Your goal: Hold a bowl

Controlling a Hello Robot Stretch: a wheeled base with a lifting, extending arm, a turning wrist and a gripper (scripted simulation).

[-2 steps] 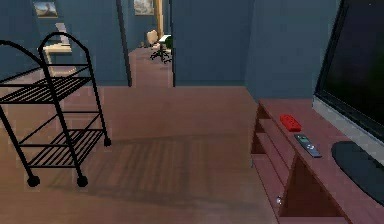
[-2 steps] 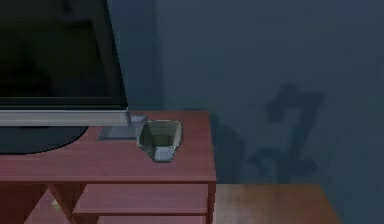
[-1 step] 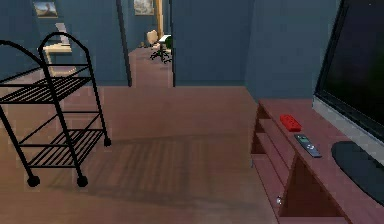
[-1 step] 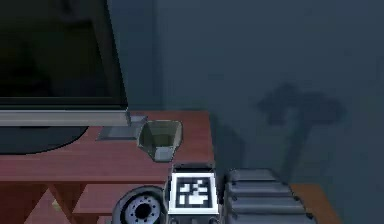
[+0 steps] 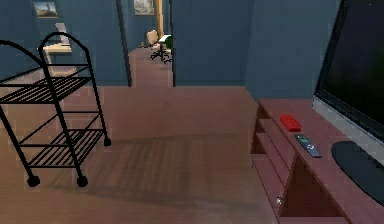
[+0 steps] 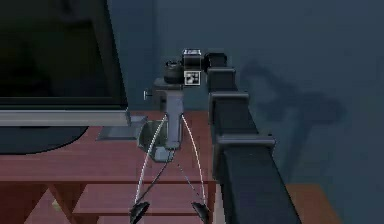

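The bowl is on the stand, and the first risk is reaching for the wrong thing. On the stand [image 5: 325, 185] lie a flat red thing [image 5: 291, 122] and a remote [image 5: 308, 146], and the dark oval foot [image 5: 360, 165] under the TV [image 5: 362, 70] could be mistaken for a dish.

In the arm side view the arm [image 6: 245, 150] reaches out over the stand, and the gripper [image 6: 173, 210] hangs with its fingers pointing down just beside the TV. The jaws stand open. The bowl stands behind the fingers, so we judge that the gripper holds nothing.

The bigger danger is driving or turning with the arm out. A swing toward the front would bring the gripper against the screen. A drop would jam the fingers on the stand's top or catch them on its front edge. We think drawing the arm back before the base moves is the safer order.

For moving, the floor [image 5: 170, 150] between the stand and the wire cart [image 5: 55, 100] is bare and wide. The cart has wheels and would roll if bumped. Straight ahead a doorway [image 5: 150, 60] leads to a room with a chair [image 5: 160, 46]. Its frame is narrow, so we would want to pass through square.
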